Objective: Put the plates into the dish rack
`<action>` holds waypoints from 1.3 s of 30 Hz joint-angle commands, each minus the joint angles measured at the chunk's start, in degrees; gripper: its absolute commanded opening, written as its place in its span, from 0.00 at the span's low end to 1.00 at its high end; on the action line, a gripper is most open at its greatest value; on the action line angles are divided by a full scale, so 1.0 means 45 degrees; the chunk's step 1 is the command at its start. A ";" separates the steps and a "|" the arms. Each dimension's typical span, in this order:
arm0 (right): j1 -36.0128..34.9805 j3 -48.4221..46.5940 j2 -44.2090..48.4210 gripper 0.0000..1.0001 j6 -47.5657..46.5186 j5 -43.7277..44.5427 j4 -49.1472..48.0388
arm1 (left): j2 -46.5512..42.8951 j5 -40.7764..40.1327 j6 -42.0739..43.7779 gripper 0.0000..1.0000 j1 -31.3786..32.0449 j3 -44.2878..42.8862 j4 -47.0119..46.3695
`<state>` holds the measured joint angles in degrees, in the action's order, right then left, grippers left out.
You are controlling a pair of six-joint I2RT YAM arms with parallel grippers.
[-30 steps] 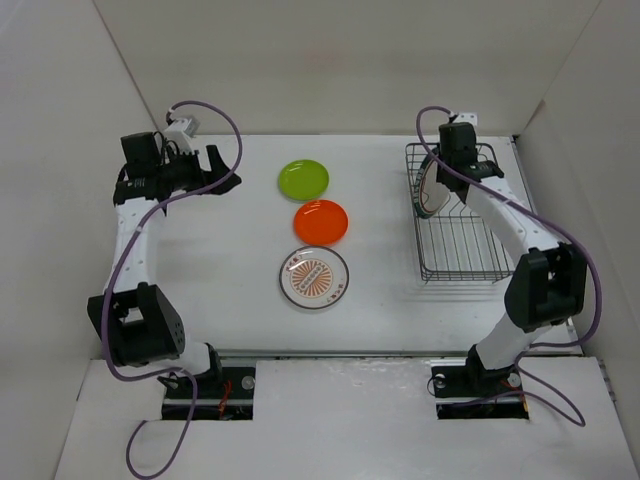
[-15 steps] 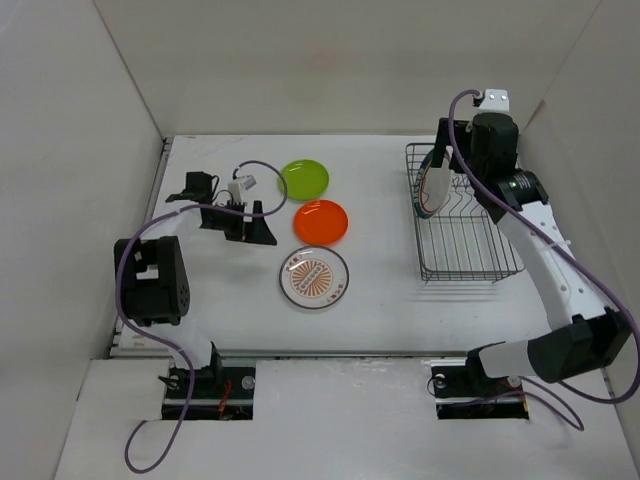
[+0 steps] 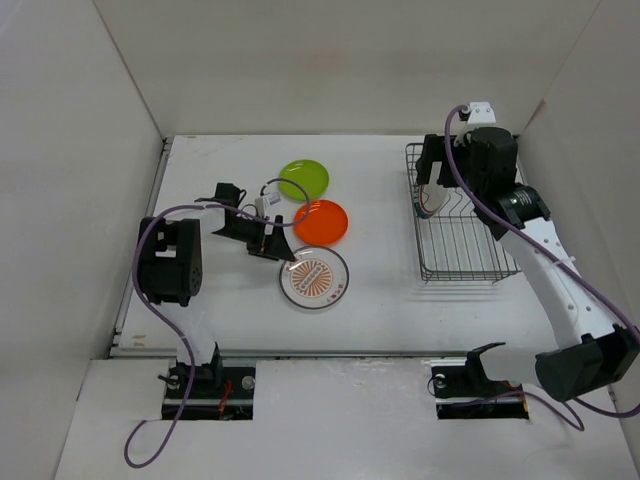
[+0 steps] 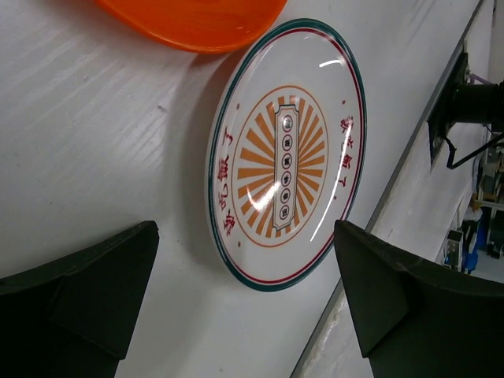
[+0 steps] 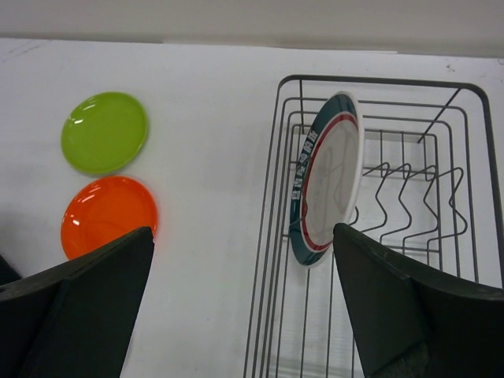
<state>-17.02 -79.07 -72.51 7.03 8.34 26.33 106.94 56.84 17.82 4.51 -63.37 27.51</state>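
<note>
L gripper [image 3: 276, 243] is hovering low at the centre of the top view, by the upper-left edge of the white plate w/ orange sunburst pattern [image 4: 285, 153]. Its jaws are standing wide apart w/ nothing btwn them; can't tell if they're touching the plate. That plate is lying flat on the white table [image 3: 230, 310], w/ the orange plate [image 3: 321, 222] just above it in frame and the lime green plate [image 3: 303, 179] above that, all three close together. R gripper [image 5: 242, 230] is hanging over the upper-left corner of the wire dish rack [image 5: 370, 79] at the right of the top view, jaws also spread wide and carrying nothing. The teal-rimmed white plate [image 5: 327, 177] is standing on edge inside the rack's upper-left part, leaning slightly, free of the gripper.
</note>
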 commanded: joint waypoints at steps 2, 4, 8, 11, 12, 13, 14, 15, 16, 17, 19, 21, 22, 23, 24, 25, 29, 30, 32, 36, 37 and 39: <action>-0.0203 0.0323 0.0449 1.00 0.0196 -0.0486 -0.0888 | 0.0591 -0.0619 -0.0229 0.89 0.0599 0.0353 -0.0117; -0.0203 0.0442 0.0449 1.00 0.0313 -0.0603 -0.0889 | 0.0592 -0.0852 -0.0230 0.74 0.0968 0.0353 -0.0253; -0.0203 0.0442 0.0449 1.00 0.0313 -0.0857 -0.0889 | 0.0592 -0.1107 -0.0504 0.67 0.1087 0.0469 -0.0488; -0.0203 0.0442 0.0449 1.00 0.0313 -0.0973 -0.0889 | 0.0592 -0.1264 -0.0621 0.56 0.1087 0.0470 -0.0488; -0.0203 0.0442 0.0449 1.00 0.0313 -0.0974 -0.0889 | 0.0708 -0.1264 -0.0621 0.49 0.1087 0.0470 -0.0488; -0.0203 0.0442 0.0449 1.00 0.0313 -0.0974 -0.0889 | 0.0709 -0.1399 -0.0621 0.40 0.1087 0.0470 -0.0488; -0.0203 0.0442 0.0449 1.00 0.0313 -0.0974 -0.0889 | 0.0845 -0.1555 -0.0756 0.33 0.1087 0.0470 -0.0604; -0.0203 0.0442 0.0449 1.00 0.0313 -0.0974 -0.0889 | 0.0962 -0.1557 -0.0758 0.18 0.1087 0.0335 -0.0605; -0.0203 0.0442 0.0449 1.00 0.0313 -0.0974 -0.0889 | 0.0963 -0.1557 -0.0758 0.10 0.1087 0.0333 -0.0605; -0.0203 0.0442 0.0449 1.00 0.0313 -0.0974 -0.0889 | 0.1099 -0.1557 -0.0758 0.08 0.1087 0.0333 -0.0605; -0.0203 0.0326 0.0449 1.00 0.0313 -0.0974 -0.0889 | 0.1100 -0.1557 -0.0758 0.07 0.1087 0.0217 -0.0488; -0.0203 0.0324 0.0449 1.00 0.0313 -0.0974 -0.0889 | 0.1217 -0.1557 -0.0642 0.02 0.1087 0.0216 -0.0488; -0.0203 0.0324 0.0449 1.00 0.0313 -0.0974 -0.0889 | 0.1217 -0.1557 -0.0641 0.00 0.1087 0.0216 -0.0488; -0.0203 0.0324 0.0449 1.00 0.0313 -0.0974 -0.0889 | 0.1217 -0.1557 -0.0486 0.00 0.1087 0.0216 -0.0352; -0.0203 0.0324 0.0333 1.00 0.0313 -0.0974 -0.0889 | 0.1217 -0.1402 -0.0368 0.00 0.1087 0.0081 -0.0158; -0.0203 0.0324 0.0332 1.00 0.0313 -0.0974 -0.0889 | 0.1217 -0.1168 -0.0155 0.00 0.1087 0.0079 0.0038; -0.0203 0.0479 0.0332 1.00 0.0196 -0.1460 -0.1044 | 0.0867 0.0569 0.2205 0.00 0.1087 -0.1029 0.2378; -0.0319 0.0751 0.0584 1.00 0.0022 -0.1598 -0.1220 | 0.0653 0.0785 0.2810 0.00 0.1087 -0.1324 0.2983; -0.0320 0.1262 0.0955 1.00 0.0136 -0.1794 -0.1729 | -0.0419 0.0924 0.3967 0.00 0.1087 -0.1835 0.4120; -0.0320 0.2043 0.1600 1.00 0.0138 -0.2709 -0.2723 | -0.2627 0.0924 0.3501 0.00 0.0600 -0.2456 0.3713; -0.0320 0.2198 0.1602 1.00 -0.0133 -0.3157 -0.2841 | -0.2940 0.0924 0.3365 0.00 0.0599 -0.2634 0.3712; -0.0320 0.2356 0.1719 1.00 -0.0253 -0.5082 -0.3424 | -0.3761 0.0807 0.3189 0.00 0.0599 -0.3179 0.3712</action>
<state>-17.82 -68.58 -66.70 7.18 -3.73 19.11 97.23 56.75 30.55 7.79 -72.62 41.56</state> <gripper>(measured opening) 0.999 0.043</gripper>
